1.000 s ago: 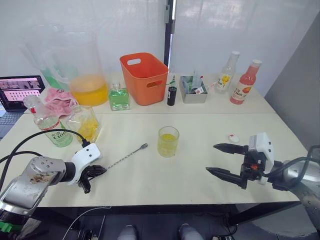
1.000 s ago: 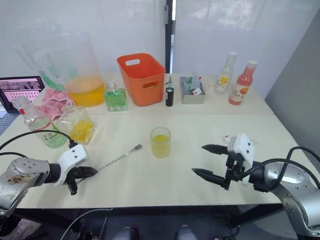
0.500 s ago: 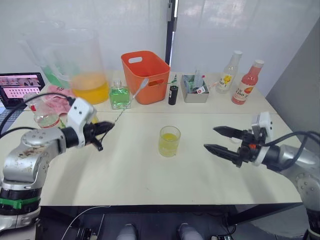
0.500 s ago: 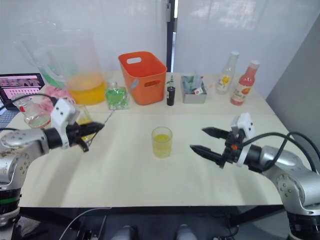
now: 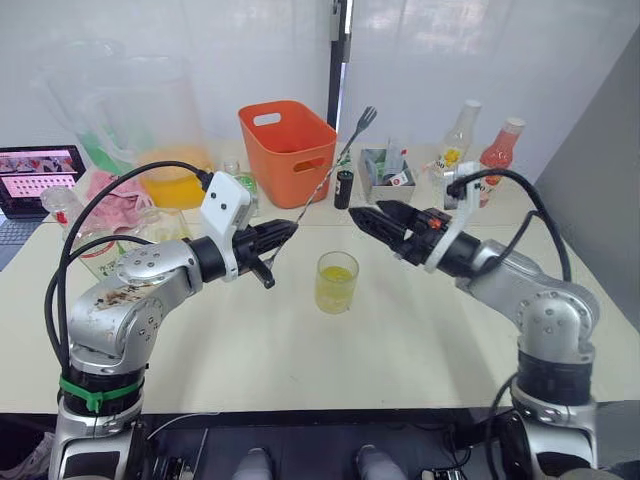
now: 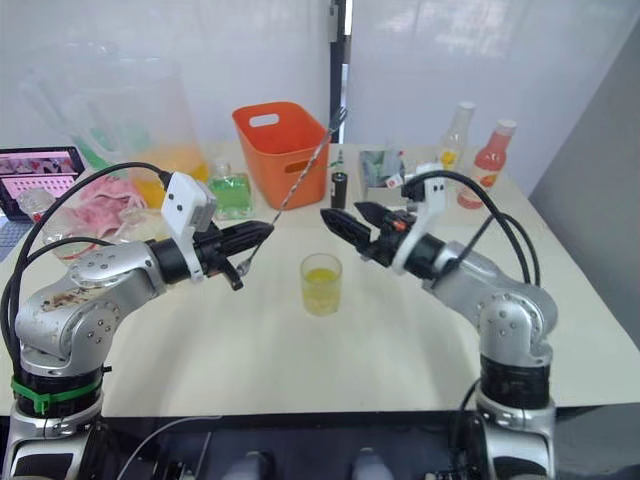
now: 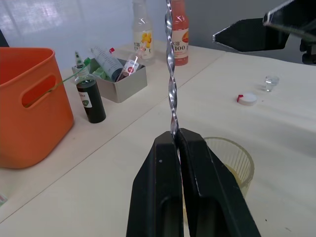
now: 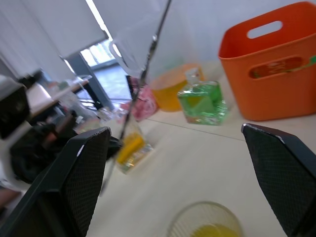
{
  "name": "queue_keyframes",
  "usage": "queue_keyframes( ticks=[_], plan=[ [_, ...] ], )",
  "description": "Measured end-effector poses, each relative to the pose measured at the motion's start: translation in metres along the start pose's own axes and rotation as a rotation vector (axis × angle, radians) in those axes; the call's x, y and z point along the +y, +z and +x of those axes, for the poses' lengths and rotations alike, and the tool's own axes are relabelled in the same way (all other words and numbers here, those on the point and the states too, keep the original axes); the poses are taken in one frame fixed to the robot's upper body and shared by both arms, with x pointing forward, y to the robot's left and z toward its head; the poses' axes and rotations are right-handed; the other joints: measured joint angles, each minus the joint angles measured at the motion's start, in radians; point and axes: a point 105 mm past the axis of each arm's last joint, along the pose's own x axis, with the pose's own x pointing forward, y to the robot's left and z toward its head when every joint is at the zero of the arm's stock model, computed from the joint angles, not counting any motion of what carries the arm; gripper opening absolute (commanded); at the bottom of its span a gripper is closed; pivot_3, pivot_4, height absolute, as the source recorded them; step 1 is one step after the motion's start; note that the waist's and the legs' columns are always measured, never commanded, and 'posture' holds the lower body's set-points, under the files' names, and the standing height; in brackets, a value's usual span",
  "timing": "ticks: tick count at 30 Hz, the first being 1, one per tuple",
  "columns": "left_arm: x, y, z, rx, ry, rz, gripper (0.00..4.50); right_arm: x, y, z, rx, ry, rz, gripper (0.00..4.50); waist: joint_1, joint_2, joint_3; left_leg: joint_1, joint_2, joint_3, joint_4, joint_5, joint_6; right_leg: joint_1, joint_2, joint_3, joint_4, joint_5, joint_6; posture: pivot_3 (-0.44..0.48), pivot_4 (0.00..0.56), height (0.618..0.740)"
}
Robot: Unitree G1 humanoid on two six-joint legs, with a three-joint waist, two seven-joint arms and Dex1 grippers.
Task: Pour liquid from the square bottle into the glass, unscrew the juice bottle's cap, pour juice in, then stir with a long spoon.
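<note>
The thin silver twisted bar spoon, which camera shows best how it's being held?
The left wrist view: the thin silver twisted bar spoon rises straight from between the left gripper's shut fingers. The eye views show its whole length, slanting up with the forked end topmost. The right wrist view shows a blurred stretch of stem.

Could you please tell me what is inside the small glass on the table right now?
The glass holds yellow liquid, filling more than half of it. The long spoon is not in it: the left gripper holds it above the table.

Twisted shiny metal long spoon (image 7: 171,79) — clear ribbed glass (image 5: 337,282) — glossy orange plastic basket (image 5: 288,150).
</note>
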Motion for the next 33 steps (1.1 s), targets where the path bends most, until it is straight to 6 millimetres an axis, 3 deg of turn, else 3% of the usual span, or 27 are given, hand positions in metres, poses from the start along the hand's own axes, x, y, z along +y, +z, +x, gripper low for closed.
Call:
queue_keyframes(
  ticks=[13,18,27,33],
  plan=[
    [-0.013,0.000,0.005,-0.001,-0.045,0.006,0.02,0.008,0.004,0.028,-0.071,0.023,0.218,4.50,-0.013,0.000,0.000,-0.001,0.000,-0.001,-0.001,0.000,0.000,-0.001,0.001,0.000,0.000,-0.001,0.001,0.000,0.150,0.740],
    [-0.014,-0.003,0.004,0.009,-0.049,0.002,0.00,0.012,0.006,0.035,-0.094,0.038,0.268,3.07,-0.013,0.000,0.000,-0.001,0.000,-0.001,-0.001,0.000,0.000,-0.001,0.001,0.000,0.000,-0.001,0.001,0.000,0.150,0.740],
    [-0.015,-0.007,0.003,0.017,-0.052,-0.008,0.00,0.015,0.013,0.038,-0.130,0.043,0.290,0.03,-0.013,0.001,0.000,-0.001,0.000,-0.001,-0.001,0.000,0.000,-0.001,0.001,0.000,0.000,-0.001,0.001,0.000,0.150,0.740],
    [-0.014,-0.005,0.002,0.010,-0.047,-0.003,0.00,0.008,0.014,0.036,-0.128,0.005,0.282,0.03,-0.014,0.001,0.000,-0.002,0.000,-0.001,-0.002,0.000,0.000,-0.002,0.001,-0.001,-0.001,-0.001,0.001,0.000,0.150,0.740]
  ],
)
